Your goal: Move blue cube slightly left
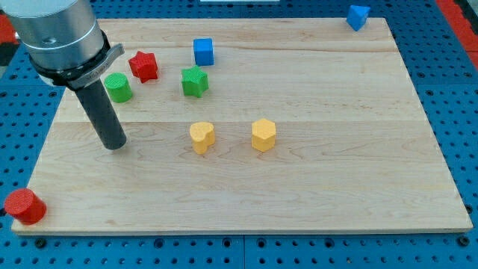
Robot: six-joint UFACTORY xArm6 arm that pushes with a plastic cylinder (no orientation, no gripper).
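The blue cube (203, 51) sits on the wooden board (336, 149) near the view's top, left of centre. A red star block (143, 66) lies to its left and a green star block (194, 81) just below it. My tip (114, 145) rests on the board at the view's left, well below and left of the blue cube, not touching any block. A green cylinder (118, 87) stands just above my rod, close to it.
A yellow heart block (202, 137) and a yellow hexagon block (263, 135) lie mid-board. A red cylinder (25, 206) sits at the board's bottom left corner. A second blue block (358, 16) sits at the top right edge.
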